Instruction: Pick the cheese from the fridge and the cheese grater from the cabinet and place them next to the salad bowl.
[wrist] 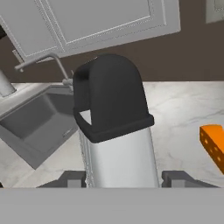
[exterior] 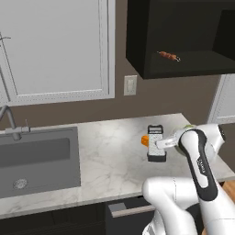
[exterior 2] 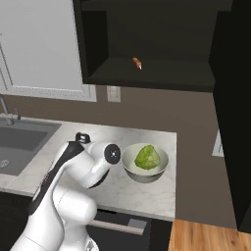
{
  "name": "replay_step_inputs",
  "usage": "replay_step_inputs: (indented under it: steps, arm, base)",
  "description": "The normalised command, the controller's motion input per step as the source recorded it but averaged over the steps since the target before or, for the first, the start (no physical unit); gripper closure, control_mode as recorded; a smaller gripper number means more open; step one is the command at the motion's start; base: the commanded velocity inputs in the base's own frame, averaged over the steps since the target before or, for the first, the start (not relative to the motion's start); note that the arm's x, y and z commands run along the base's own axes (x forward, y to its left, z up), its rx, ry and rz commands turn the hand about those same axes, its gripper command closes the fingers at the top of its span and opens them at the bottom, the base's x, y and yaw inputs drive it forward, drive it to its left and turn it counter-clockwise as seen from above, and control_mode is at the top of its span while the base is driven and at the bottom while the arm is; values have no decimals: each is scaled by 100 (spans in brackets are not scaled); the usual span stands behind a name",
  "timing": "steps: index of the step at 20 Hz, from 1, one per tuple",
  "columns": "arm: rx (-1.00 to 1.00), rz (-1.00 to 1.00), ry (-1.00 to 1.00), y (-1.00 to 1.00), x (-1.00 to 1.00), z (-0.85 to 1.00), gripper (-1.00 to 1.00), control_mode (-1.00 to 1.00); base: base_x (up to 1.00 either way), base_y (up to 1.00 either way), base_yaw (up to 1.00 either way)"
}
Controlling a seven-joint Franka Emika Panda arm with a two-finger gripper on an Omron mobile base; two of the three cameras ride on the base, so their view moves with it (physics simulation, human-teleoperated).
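Two dark fingertips of the gripper [wrist: 122, 178] flanked the silver-grey, black-handled cheese grater [wrist: 114, 127]; whether they gripped was unclear. Withdrawing crookedly risked tipping it.

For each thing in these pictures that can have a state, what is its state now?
cheese grater: upright on the counter, between the finger tips
gripper: around the grater's body, contact unclear
cheese: on the counter beside the grater
salad bowl: upright, holding green salad
cabinet: open, a skewer inside
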Motion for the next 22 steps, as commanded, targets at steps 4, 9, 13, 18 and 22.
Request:
replay_step_inputs:
  steps: [4, 9, 13, 18, 22]
  arm:
    - [-1, 3, -9, 0, 11, -26, 100, -100]
    - [0, 11, -18, 1, 10, -29, 100, -100]
    - [0, 8, -19, 8, -3, -31, 100, -100]
    - [0, 5, -23, 13, -4, -27, 100, -100]
    - [0, 2, -17, 13, -12, -32, 100, -100]
  base:
    - [0, 0, 0]
    - [0, 0, 0]
    - [0, 0, 0]
    - [0, 0, 0]
    - [0, 0, 0]
